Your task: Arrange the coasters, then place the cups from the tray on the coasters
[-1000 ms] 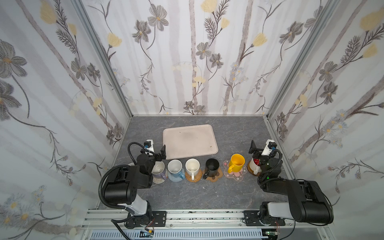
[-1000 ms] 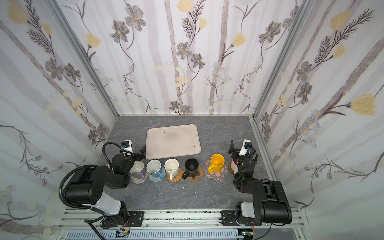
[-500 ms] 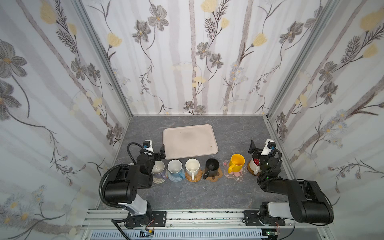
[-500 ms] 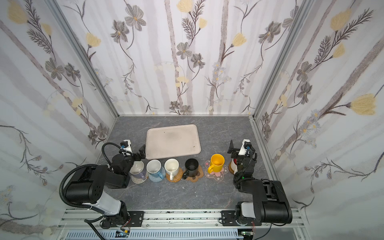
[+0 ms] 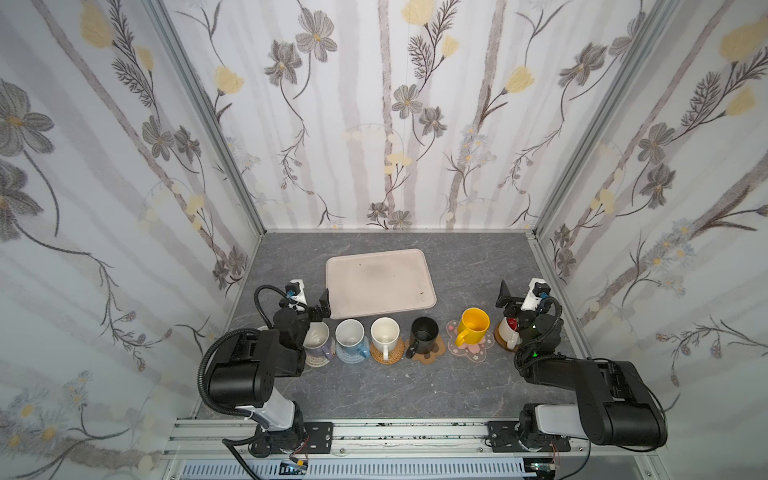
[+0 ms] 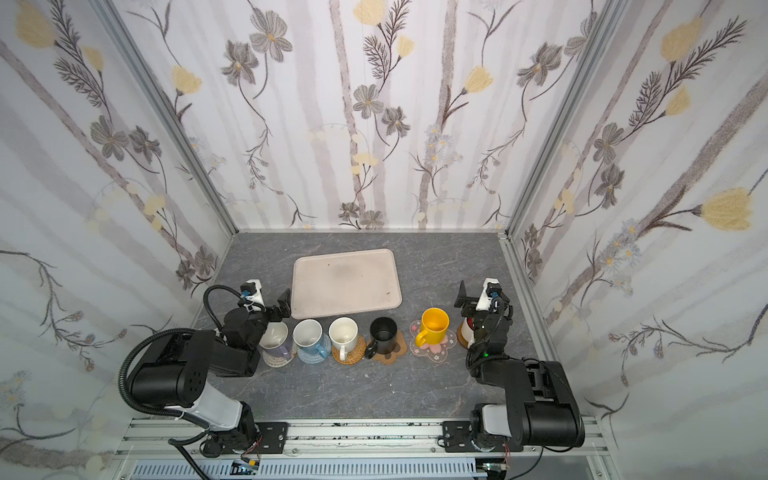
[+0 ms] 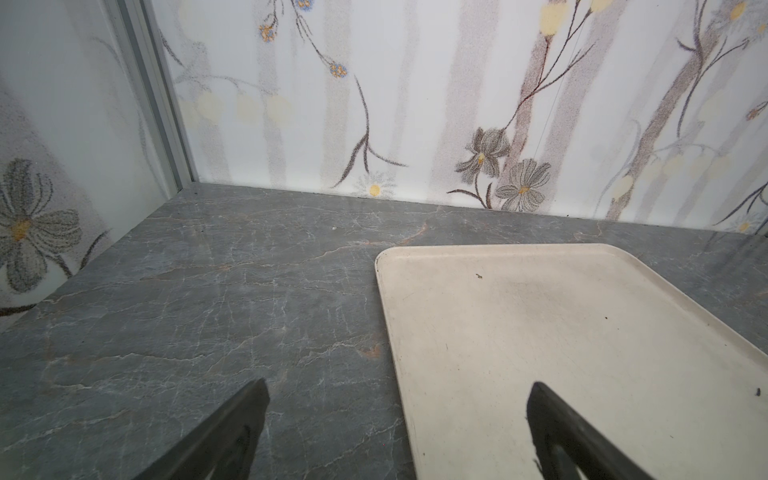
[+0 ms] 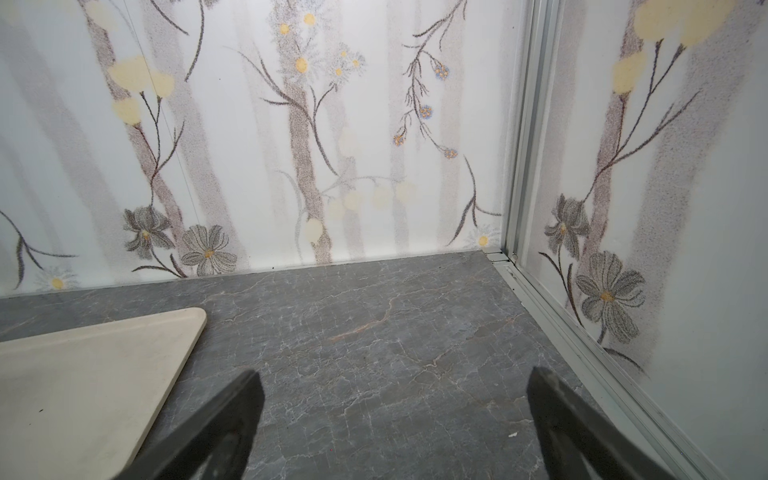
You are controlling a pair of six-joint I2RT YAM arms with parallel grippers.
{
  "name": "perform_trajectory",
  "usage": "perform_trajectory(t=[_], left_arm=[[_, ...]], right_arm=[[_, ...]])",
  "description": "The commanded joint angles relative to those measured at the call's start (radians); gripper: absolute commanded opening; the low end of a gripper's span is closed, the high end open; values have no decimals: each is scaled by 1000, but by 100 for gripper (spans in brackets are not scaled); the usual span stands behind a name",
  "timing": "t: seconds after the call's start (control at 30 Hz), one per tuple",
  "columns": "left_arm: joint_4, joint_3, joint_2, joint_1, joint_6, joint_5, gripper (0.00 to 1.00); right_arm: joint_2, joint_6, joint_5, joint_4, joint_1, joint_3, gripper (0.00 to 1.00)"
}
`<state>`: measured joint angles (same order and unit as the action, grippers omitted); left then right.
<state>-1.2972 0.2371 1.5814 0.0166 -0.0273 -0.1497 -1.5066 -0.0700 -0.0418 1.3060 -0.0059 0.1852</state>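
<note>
In both top views several cups stand in a row on coasters: a lavender cup (image 5: 316,337) (image 6: 274,338), a light blue cup (image 5: 350,336), a cream cup (image 5: 384,332) on a rattan coaster (image 5: 388,354), a black cup (image 5: 424,332) on a paw coaster (image 5: 434,355), a yellow cup (image 5: 474,326) on a pink blossom coaster (image 5: 478,348), and a white cup with red inside (image 5: 508,332). The tray (image 5: 380,305) (image 7: 540,332) lies bare behind them. My left gripper (image 5: 309,301) (image 7: 397,395) is open above the tray's near left corner. My right gripper (image 5: 521,297) (image 8: 397,378) is open over bare table.
Flowered walls close in the grey stone table (image 5: 469,266) at the back and on both sides. The left arm (image 5: 249,365) covers the row's left end, and the right arm (image 5: 582,382) leans over its right end. A metal rail (image 5: 395,432) runs along the front edge.
</note>
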Motion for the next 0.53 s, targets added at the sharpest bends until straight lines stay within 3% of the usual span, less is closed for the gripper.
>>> perform_trajectory(t=[0.0, 0.5], left_arm=[[-37, 0, 1, 0, -5, 1, 100], [-36, 0, 2, 0, -4, 2, 100]], right_arm=[[-3, 13, -12, 18, 1, 8, 100], [-3, 24, -25, 4, 12, 15, 100]])
